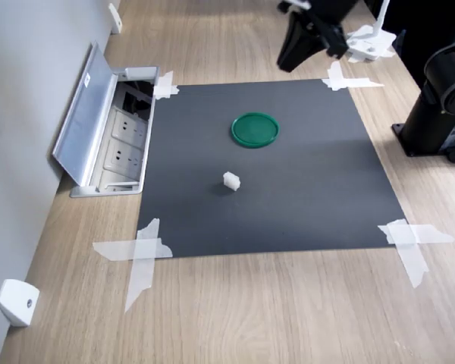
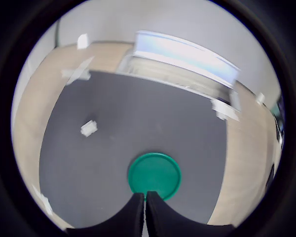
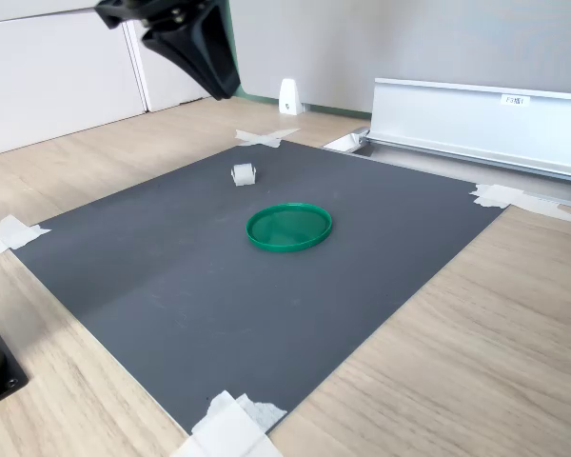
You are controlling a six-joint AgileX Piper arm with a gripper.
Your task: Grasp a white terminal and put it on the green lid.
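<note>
The white terminal point(image 1: 231, 180) point(image 2: 89, 128) point(image 3: 243, 174), a tiny white block, lies by itself on the black mat point(image 1: 303, 197). The green lid point(image 1: 255, 130) point(image 2: 154, 176) point(image 3: 288, 227) rests flat on the mat a short way from it, with nothing on it. My gripper point(image 1: 289, 64) point(image 2: 144, 213) point(image 3: 225, 89) hangs high in the air over the mat's far edge in the first exterior view, well clear of both. In the wrist view its two fingers are pressed together with nothing between them, just in front of the lid.
An open metal socket box point(image 1: 106, 133) point(image 3: 476, 119) borders the mat at the first exterior view's left. White tape strips point(image 1: 140, 254) hold the mat's corners. A black arm base point(image 1: 440, 106) stands at that view's right, a white wedge piece point(image 1: 17, 302) at its lower left.
</note>
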